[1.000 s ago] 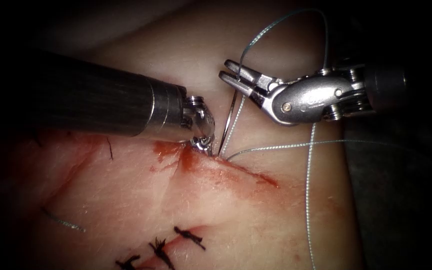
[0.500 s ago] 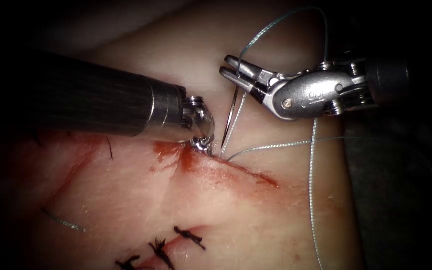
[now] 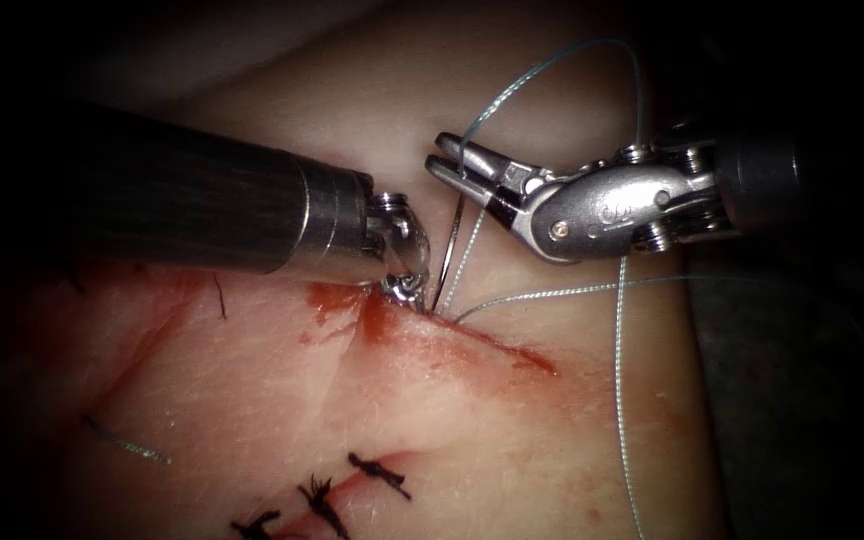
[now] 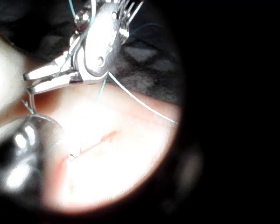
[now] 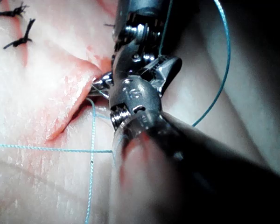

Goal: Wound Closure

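The curved needle (image 3: 447, 250) stands steeply at the upper end of the cut (image 3: 492, 345), its tip in the tissue (image 3: 452, 430) just right of the left tool. My right tool (image 3: 436, 153) is shut on the needle near its tail end, where the teal thread (image 3: 552, 293) leaves and arcs over the tool. My left tool (image 3: 404, 285) presses its tip on the tissue at the cut's left edge, touching the needle's entry spot. In the left wrist view the right tool (image 4: 30, 80) holds the needle (image 4: 29, 105) above the cut (image 4: 98, 142).
Red fluid (image 3: 372, 315) stains the cut's upper end. Thread runs across the tissue to the right and hangs down the right side (image 3: 617, 400), also crossing in the right wrist view (image 5: 92, 154). Black knotted stitches (image 3: 377, 472) close the lower cut. A cut thread end (image 3: 127, 443) lies at lower left.
My right tool has moved left and slightly down with the needle, bringing the needle's curve closer to the left tool. The left tool has stayed in place.
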Action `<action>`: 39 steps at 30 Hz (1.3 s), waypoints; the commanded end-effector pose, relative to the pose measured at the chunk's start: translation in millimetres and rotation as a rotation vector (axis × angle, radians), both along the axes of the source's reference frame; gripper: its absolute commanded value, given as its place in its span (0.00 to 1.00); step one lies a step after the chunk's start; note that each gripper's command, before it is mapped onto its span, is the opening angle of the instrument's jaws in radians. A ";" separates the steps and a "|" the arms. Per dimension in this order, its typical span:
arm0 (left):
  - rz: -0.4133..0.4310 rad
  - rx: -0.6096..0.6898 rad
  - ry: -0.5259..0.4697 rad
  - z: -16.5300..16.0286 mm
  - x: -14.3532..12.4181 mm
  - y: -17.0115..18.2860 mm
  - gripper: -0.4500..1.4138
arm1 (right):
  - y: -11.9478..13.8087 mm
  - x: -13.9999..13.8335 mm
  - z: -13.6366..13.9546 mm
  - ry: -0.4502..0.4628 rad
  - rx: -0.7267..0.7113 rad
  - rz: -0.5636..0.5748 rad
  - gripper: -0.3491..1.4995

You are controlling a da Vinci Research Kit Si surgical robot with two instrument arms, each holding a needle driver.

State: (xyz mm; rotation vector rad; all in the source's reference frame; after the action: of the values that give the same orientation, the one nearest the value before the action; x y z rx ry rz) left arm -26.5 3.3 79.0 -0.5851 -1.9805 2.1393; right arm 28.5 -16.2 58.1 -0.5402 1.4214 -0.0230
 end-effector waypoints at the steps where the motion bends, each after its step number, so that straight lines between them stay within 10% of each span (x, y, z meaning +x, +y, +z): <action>1: 0.000 0.001 0.000 0.5 -0.5 -0.2 0.00 | -0.1 0.9 0.3 0.001 -0.002 -0.001 0.00; 39: 0.002 0.002 -0.001 0.4 -0.4 -0.1 0.00 | -1.6 1.1 -0.9 0.044 0.130 0.013 0.00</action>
State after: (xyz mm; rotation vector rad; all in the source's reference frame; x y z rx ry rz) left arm -26.3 3.4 78.9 -0.5848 -1.9844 2.1384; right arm 28.8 -17.7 56.9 -0.4397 1.4501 0.1087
